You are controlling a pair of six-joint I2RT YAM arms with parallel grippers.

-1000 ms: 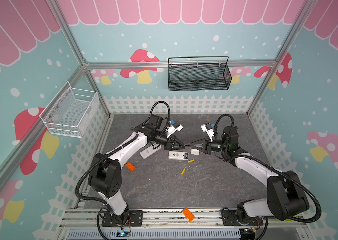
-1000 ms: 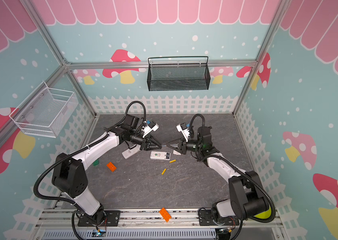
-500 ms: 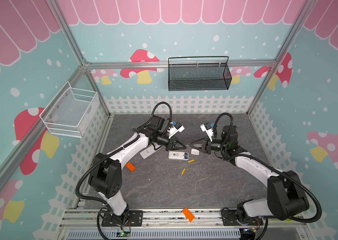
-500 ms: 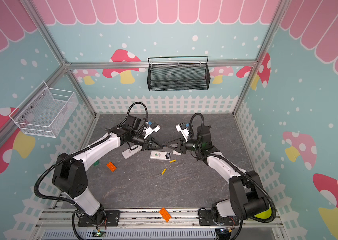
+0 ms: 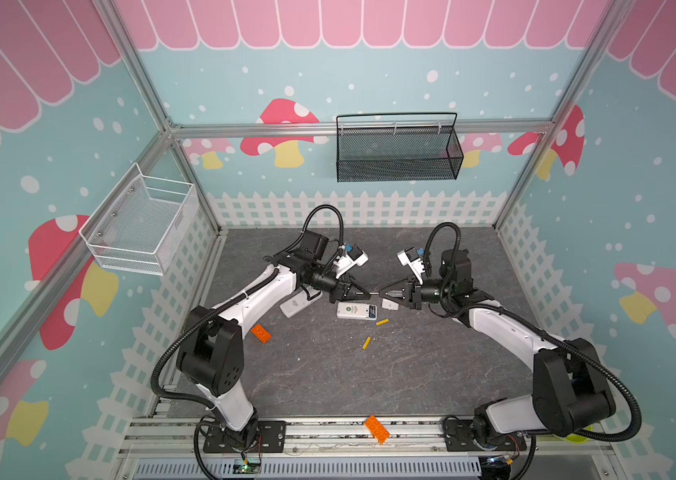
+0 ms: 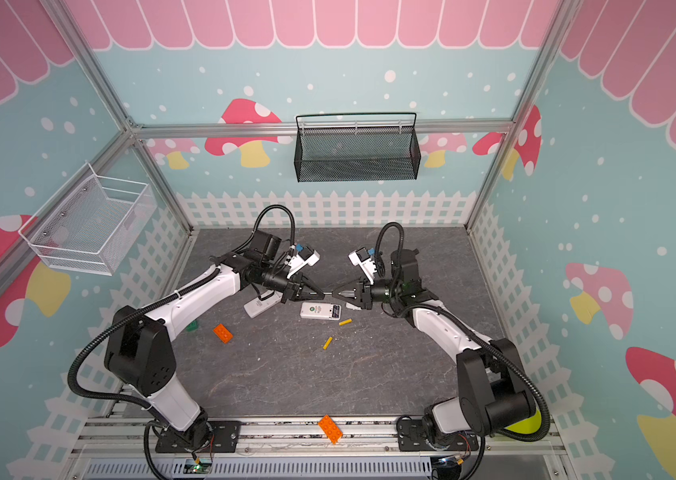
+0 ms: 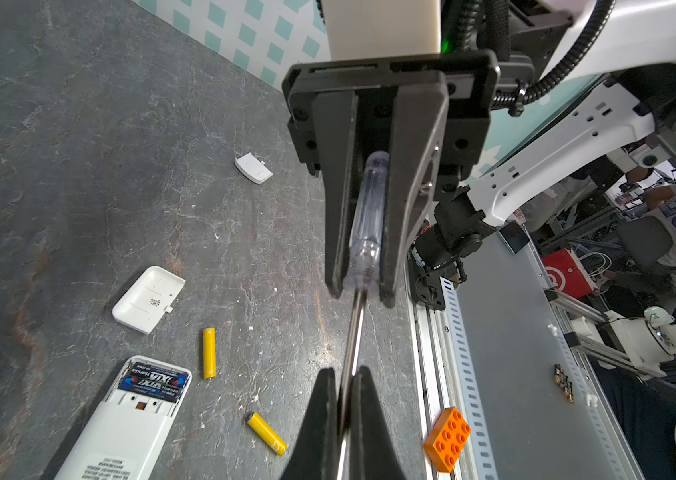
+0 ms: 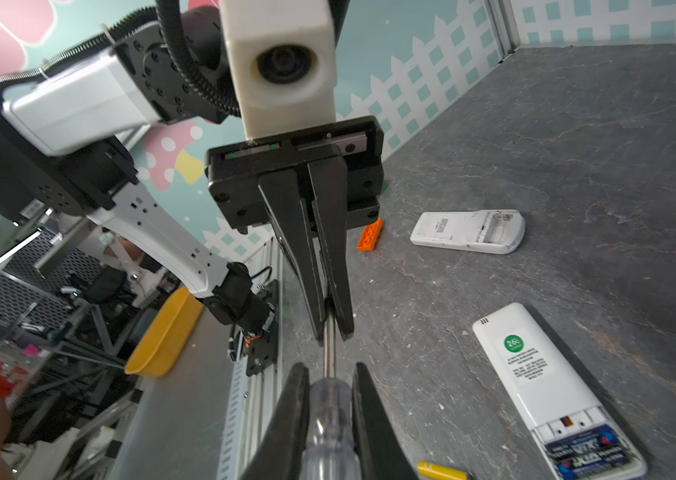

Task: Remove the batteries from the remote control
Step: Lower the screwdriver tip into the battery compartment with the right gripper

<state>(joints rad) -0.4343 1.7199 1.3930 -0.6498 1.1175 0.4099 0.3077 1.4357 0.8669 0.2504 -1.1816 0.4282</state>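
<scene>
The white remote control (image 5: 356, 311) lies face down mid-table, its compartment uncovered, with two black batteries (image 7: 153, 382) inside. Two yellow batteries (image 5: 382, 322) (image 5: 366, 343) lie loose on the table beside it. Above the remote's far side a clear-handled screwdriver (image 7: 367, 224) is held level between both arms. My right gripper (image 8: 330, 372) is shut on its handle. My left gripper (image 7: 344, 374) is shut on its metal shaft (image 7: 353, 332). In both top views the two grippers' tips nearly meet, the left gripper (image 6: 321, 294) facing the right gripper (image 6: 336, 293).
A white battery cover (image 7: 149, 299) lies next to the remote, a smaller white piece (image 7: 254, 168) farther off. A second remote (image 5: 296, 304) rests under the left arm. Orange bricks sit on the table (image 5: 260, 333) and on the front rail (image 5: 377, 429). Two wire baskets hang on the walls.
My left gripper has closed its jaws on the screwdriver's shaft. The right gripper keeps the handle; both arms have barely moved.
</scene>
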